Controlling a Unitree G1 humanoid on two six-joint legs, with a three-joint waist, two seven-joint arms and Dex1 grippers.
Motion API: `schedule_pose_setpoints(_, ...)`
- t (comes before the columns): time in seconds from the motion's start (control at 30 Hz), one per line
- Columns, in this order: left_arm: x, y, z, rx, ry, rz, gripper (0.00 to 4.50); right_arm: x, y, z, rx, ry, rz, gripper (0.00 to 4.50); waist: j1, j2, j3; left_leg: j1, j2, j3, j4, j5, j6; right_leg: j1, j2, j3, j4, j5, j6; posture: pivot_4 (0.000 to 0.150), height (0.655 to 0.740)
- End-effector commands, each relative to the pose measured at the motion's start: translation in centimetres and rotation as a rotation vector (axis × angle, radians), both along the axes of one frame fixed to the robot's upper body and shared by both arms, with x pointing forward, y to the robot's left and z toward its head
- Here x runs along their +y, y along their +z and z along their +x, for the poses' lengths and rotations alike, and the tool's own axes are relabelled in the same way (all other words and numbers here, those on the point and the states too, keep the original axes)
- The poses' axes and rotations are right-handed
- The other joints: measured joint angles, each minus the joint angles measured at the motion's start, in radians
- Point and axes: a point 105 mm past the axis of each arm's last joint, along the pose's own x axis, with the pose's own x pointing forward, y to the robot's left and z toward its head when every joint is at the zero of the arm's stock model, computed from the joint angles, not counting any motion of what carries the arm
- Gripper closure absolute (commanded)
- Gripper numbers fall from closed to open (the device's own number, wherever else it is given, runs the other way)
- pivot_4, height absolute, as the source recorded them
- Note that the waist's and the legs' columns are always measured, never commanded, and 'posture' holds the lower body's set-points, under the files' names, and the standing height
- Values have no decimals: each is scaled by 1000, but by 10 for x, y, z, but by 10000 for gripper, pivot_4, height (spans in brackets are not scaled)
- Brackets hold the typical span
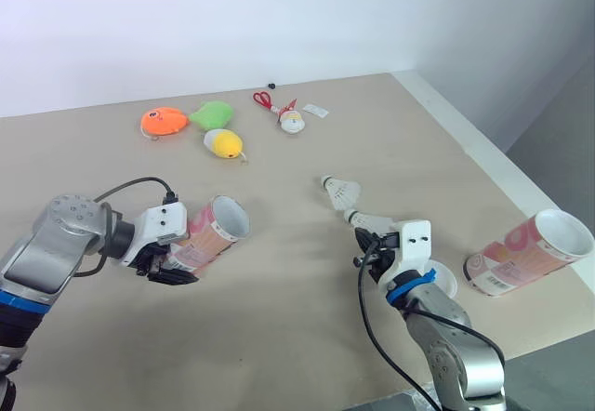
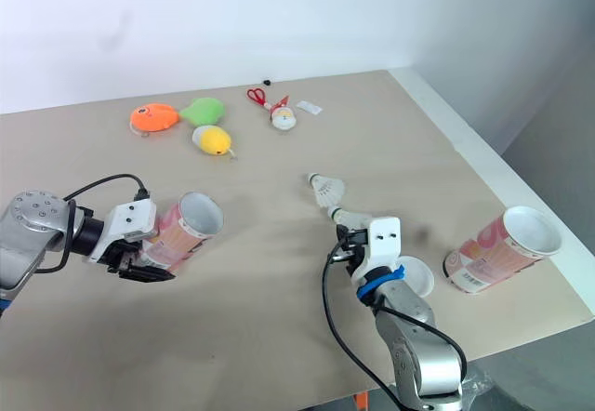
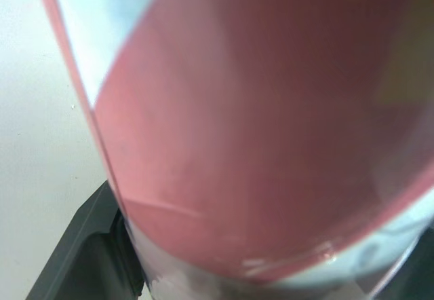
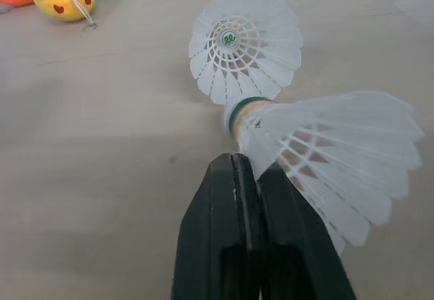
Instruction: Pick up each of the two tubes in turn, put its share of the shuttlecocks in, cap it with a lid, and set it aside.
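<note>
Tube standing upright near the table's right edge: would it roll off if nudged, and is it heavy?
It would probably not roll: the tube is round, but standing upright, close to the edge of the table, so a sideways nudge might slide it or tip it over. Likely light, since the open mouth shows a hollow inside. The thin wall may dent under a squeeze.

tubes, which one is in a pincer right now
The tube on the robot's left, clamped in the left pincer. The other tube stands free at the table edge; the right pincer pinches a shuttlecock instead.
</note>
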Motion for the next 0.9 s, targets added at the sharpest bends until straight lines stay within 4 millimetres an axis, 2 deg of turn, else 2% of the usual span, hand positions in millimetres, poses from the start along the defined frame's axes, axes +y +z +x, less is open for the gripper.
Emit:
schedule_pose_setpoints(0.03, -4, -5, -4, 19, -17, -6, 11562, 12, 47, -28, -198, 185, 104, 44537, 0, 1, 0, 0, 0, 0, 0, 0, 0, 0, 0, 0, 0, 0, 0, 1500, 7400)
schedule_pose_setpoints(0.17, -5, -5, -2, 20, -21, -3, 11562, 32, 58, -47, -224, 433, -3, 44537, -1, 1, 0, 0, -1, 0, 0, 0, 0, 1, -1, 1, 0, 0, 2, 1500, 7400)
schedule_pose_setpoints(0.33, -4, -7, 2, 5, -21, 29, 11562, 62, 77, -47, -330, 719, -240, 44537, -3, 0, 0, 2, -3, 2, 2, 2, 3, 3, -1, 4, -1, 1, 0, 1500, 7400)
schedule_pose_setpoints(0.47, -4, -6, 9, -18, -5, 39, 11562, 85, 86, -26, -412, 841, -389, 44537, -1, 0, 0, 3, -4, 0, 2, 3, 5, 4, 0, 4, -1, 1, 0, 1500, 7400)
schedule_pose_setpoints(0.63, -6, -4, 9, -19, -5, 34, 11562, 120, 82, -20, -437, 989, -466, 44537, 1, 0, 0, 1, -5, -4, 1, 3, 5, 5, 0, 3, -1, 2, 3, 1500, 7400)
schedule_pose_setpoints(0.87, -8, -1, 11, -38, -2, 32, 11562, 141, 81, -22, -448, 1084, -487, 44537, 0, 0, 0, 0, -6, -4, 2, 3, 5, 5, -2, 3, -1, 2, 4, 1500, 7400)
schedule_pose_setpoints(0.9, -8, -1, 11, -40, -1, 30, 11562, 142, 83, -22, -451, 1086, -480, 41639, 0, 0, 0, 0, -6, -4, 2, 3, 5, 5, -1, 3, -1, 2, 4, 1500, 7400)
